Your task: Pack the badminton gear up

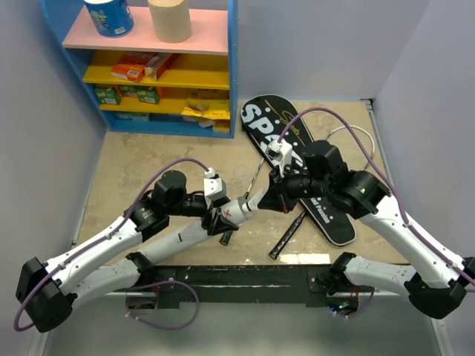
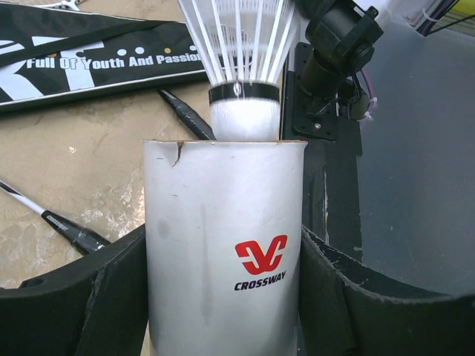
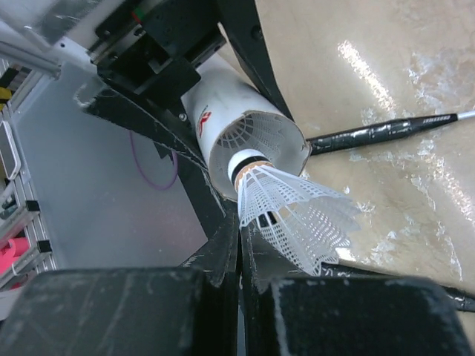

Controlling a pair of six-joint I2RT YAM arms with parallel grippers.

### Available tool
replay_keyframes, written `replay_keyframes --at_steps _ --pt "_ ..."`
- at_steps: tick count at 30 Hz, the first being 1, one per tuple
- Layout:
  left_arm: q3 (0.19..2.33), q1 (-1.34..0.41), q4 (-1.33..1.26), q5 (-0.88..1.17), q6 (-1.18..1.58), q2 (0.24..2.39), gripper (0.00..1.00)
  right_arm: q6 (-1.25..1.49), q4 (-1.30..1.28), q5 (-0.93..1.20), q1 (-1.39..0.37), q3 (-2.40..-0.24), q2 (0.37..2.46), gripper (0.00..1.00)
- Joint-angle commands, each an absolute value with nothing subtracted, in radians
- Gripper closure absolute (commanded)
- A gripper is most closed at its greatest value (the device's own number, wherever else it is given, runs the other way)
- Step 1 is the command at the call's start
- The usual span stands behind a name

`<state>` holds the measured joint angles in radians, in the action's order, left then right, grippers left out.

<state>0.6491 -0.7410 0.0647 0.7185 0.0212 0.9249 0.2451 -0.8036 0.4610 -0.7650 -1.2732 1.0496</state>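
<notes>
Shuttlecock (image 3: 297, 215) at the mouth of the white tube (image 2: 223, 222), middle of the bench (image 1: 148, 148).
Your left fingers (image 2: 111, 297) squeeze the white tube from both sides. Your right fingers (image 3: 223, 259) are shut tight on the shuttlecock's skirt, its nose just inside the rim. The black bag (image 1: 276, 126) lies upper right. A racket handle (image 3: 378, 132) lies beside the tube's mouth. Open bench shows at the left, up to the blue shelf (image 1: 231, 74).
</notes>
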Motion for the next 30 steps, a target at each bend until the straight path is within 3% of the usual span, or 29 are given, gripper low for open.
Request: replay_keyframes --at_steps 1,10,30 --pt "0.693 -0.746 0.026 0.724 0.006 0.899 0.92 0.261 -0.750 0.443 -0.778 -1.240 1.066 1.00" --pt "0.689 -0.746 0.015 0.742 0.015 0.890 0.93 0.276 -0.670 0.514 -0.791 -1.194 1.092 1.00" --pt "0.673 -0.747 -0.048 0.787 0.040 0.859 0.92 0.498 -0.233 0.699 -0.834 -0.999 1.183 1.00"
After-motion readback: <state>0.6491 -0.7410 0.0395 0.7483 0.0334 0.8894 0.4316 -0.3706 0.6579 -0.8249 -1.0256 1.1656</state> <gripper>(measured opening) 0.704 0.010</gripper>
